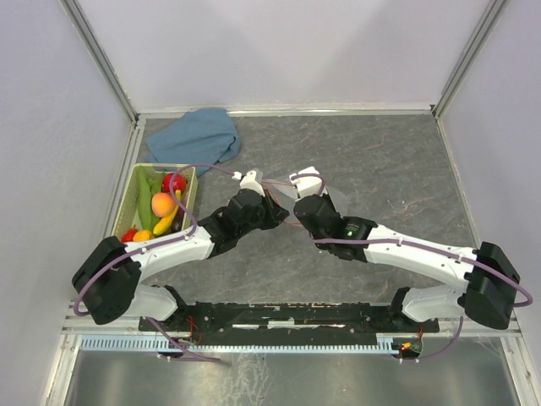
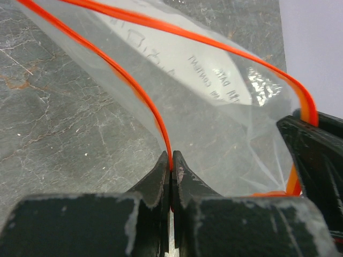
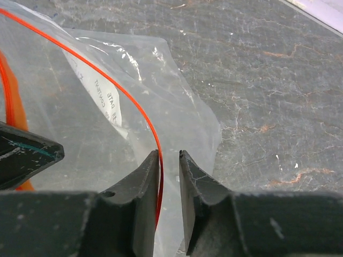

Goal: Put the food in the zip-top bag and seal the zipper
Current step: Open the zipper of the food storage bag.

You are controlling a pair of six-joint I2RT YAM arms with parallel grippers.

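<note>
I see a grey marbled tabletop boxed by pale walls, with a blue cloth at 11 o'clock. The clear bag is mid-tabletop between both arms. My left fingers are clamped tight on its orange zipper strip. My right fingers stand slightly parted, the strip running through the gap. The toy food lies in the green basket at 9 o'clock. From above, the bag barely shows.

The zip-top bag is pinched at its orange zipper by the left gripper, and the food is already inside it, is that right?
Not quite. The left gripper does pinch the zip-top bag at its orange zipper, but the food is not inside. The top external view shows it in the green basket, and the bag looks empty in the left wrist view.
</note>
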